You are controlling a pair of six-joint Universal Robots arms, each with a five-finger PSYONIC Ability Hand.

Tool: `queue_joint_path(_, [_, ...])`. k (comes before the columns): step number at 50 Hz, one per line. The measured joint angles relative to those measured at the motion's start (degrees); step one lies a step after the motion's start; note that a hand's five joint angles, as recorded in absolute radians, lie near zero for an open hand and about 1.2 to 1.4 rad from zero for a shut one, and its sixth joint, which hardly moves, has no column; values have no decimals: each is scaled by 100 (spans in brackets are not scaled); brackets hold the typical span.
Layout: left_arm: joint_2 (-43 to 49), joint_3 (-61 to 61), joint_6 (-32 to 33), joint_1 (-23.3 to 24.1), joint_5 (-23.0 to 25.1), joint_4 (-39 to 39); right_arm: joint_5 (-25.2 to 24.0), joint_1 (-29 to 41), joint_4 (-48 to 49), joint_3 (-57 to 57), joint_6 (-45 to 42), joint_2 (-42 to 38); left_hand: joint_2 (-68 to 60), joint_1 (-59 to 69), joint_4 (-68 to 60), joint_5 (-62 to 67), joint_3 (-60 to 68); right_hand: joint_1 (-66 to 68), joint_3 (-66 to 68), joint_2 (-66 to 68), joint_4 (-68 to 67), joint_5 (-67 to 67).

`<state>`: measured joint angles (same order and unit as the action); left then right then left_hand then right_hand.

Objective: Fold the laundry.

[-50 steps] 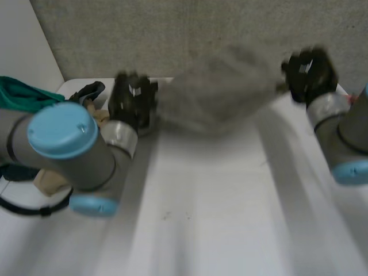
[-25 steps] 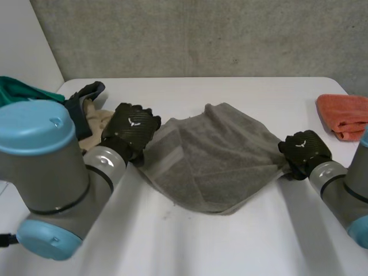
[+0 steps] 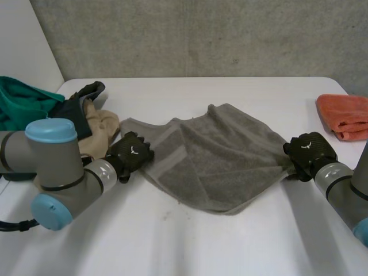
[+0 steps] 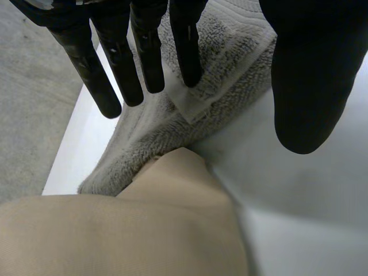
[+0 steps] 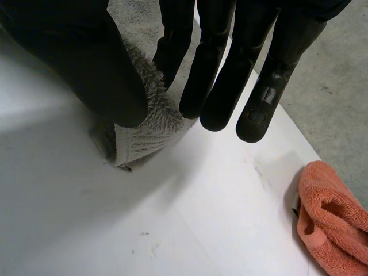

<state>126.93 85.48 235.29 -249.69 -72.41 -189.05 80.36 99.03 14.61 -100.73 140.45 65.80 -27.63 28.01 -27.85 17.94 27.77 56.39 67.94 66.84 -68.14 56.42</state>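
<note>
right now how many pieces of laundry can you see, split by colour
grey towel: 1
orange cloth: 1
green cloth: 1
dark cloth: 1
beige cloth: 1
total: 5

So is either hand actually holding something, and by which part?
The right hand pinches a corner of the grey towel between thumb and fingers. The left hand is open over the towel's opposite edge, holding nothing.
</note>
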Motion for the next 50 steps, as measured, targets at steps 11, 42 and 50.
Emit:
queue_joint_path(11, [105,-111,-355,93,13,-433,-17,21,4,-34,0,-5,-461,403,-472,474,449,0,-1,0,0,0])
queue_joint_path(42, [591,-741,-449,266,-1,-392,-15,2,7,-35,-46,-86,-838,880,-801,808,841,0,0,0,0,38])
queue_joint_path(50, [626,-791,-450,266,5,-354,-20,7,7,-30,-50,-94,-2071,2104,-1975,1937,1977,0,0,0,0,38])
